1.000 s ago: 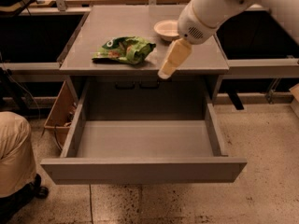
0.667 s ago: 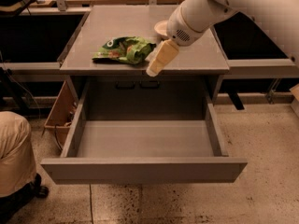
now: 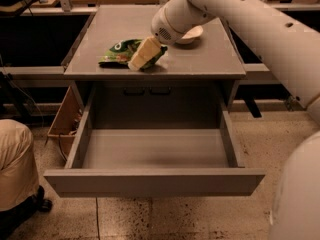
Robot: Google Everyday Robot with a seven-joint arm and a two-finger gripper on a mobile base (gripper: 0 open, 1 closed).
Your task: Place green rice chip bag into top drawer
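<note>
Currently, gripper point(image 3: 144, 55): cream-coloured, blocky wedge below a round perforated wrist; it sits low over the tabletop, above the right-hand end of the bag
Claw state: cannot tell whether it is apart, together or clamped on anything; it reads as one pale block
Green rice chip bag point(image 3: 119, 52): on the tabletop, under the gripper and toward the view's left of it; crinkled glossy foil, bright green with a white round logo, flattish and irregular in outline; its right end is overlapped by the gripper
Top drawer point(image 3: 150, 183): below the gripper and nearer the camera, pulled out; wide, shallow grey metal with a long flat front panel, straight side walls and a smooth matte floor; the bag lies outside it
Table point(image 3: 205, 60): flat matte grey slab directly beneath the gripper, square-edged
White bowl point(image 3: 194, 34): just beyond the gripper, toward the view's right; smooth and rounded, partly hidden by the wrist
Arm point(image 3: 245, 19): thick, smooth off-white tube with small dark holes, reaching down to the gripper from the view's right
Cardboard box point(image 3: 64, 119): brown, flat-sided, below the gripper and to the view's left, beside the drawer's side wall
Floor point(image 3: 150, 219): speckled, stone-like tiles
</note>
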